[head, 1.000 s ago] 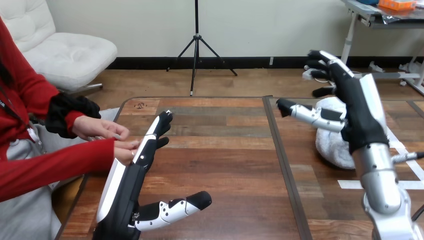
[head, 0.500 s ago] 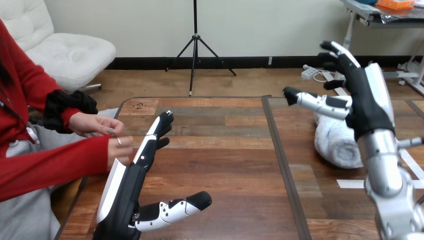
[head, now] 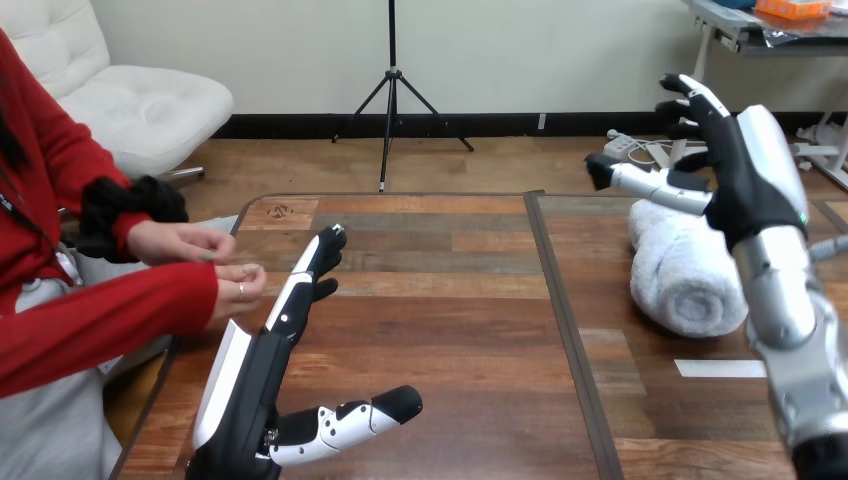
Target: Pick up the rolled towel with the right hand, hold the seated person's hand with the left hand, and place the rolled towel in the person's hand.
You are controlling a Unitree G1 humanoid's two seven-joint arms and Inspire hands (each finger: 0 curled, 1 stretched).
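Observation:
A white rolled towel [head: 683, 266] lies on the right half of the wooden table [head: 450, 320]. My right hand [head: 735, 165] hovers open above its far end, fingers spread and thumb pointing left, not touching it. My left hand [head: 270, 360] is open at the table's left, fingers straight and pointing away, thumb out to the right. The person's two hands [head: 205, 262] are together just left of my left fingers, one [head: 238, 288] close beside them; I cannot tell whether they touch.
A seam [head: 560, 320] runs front to back between the two table halves. A strip of white tape [head: 718, 368] lies on the table in front of the towel. The person's red sleeve [head: 100, 325] reaches in at the left edge.
My right hand has moved right and farther away, uncovering more of the towel. The person's hands have shifted slightly left, away from my left hand, which has stayed still.

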